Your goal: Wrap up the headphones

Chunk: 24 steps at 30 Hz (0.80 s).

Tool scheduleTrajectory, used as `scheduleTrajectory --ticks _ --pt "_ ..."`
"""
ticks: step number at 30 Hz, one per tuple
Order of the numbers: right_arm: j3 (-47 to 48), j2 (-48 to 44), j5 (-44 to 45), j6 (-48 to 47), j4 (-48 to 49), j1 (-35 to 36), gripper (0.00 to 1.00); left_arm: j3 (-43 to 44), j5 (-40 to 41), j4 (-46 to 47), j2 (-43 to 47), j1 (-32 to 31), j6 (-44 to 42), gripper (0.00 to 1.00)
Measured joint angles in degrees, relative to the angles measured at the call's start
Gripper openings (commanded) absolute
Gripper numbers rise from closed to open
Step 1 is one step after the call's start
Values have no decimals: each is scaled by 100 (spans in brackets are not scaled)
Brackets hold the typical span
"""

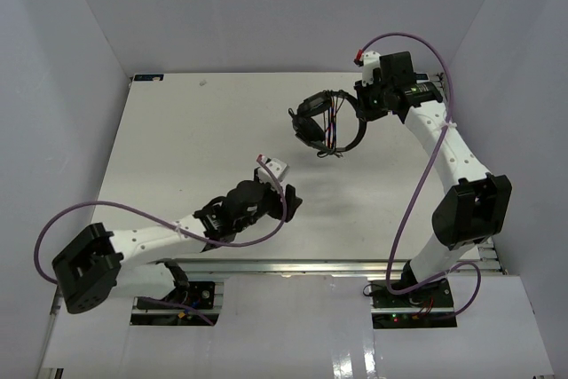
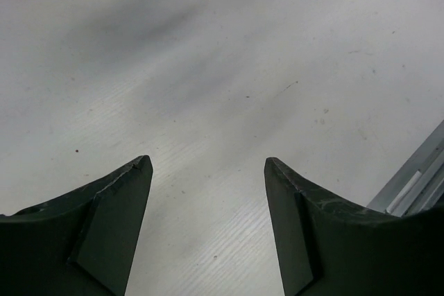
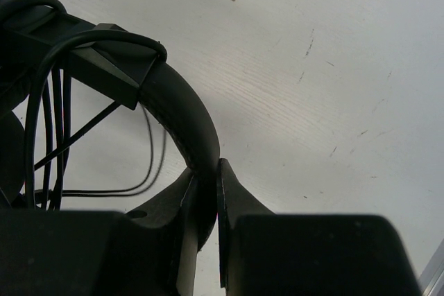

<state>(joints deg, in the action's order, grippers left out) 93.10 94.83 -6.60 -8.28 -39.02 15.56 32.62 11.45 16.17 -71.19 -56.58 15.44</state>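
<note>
Now the right jaws clamp the headphones (image 1: 311, 126) by their headband (image 3: 187, 116), while the left jaws gape empty.

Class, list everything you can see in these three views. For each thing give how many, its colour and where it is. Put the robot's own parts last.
black padded over-ear headphones: one, black, far right part of the tabletop, headband clamped in the right tool
thin black cord: one, black, looped over the headband
flat white tabletop: one, white, beneath everything
plain white walls: three, white, left, back and right of the tabletop
thick purple cables: one long loop per arm, purple
robot arms: two, white and black; left arm near left, right arm at right
left tool: one, black, open over bare tabletop
right tool: one, black, shut on the headband
</note>
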Motion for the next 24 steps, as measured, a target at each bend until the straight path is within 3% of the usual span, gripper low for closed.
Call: scheduleTrajectory --ticks 7,17,24 --pt "113 303 -6 -8 -33 -18 8 -309 216 -359 1640 0 77 80" --pt "310 1086 -178 -4 -189 -16 8 -1201 322 -653 2929 2 956 82" --pt "1766 2100 -195 181 -468 -16 8 -1266 547 -836 3366 2 1233 83"
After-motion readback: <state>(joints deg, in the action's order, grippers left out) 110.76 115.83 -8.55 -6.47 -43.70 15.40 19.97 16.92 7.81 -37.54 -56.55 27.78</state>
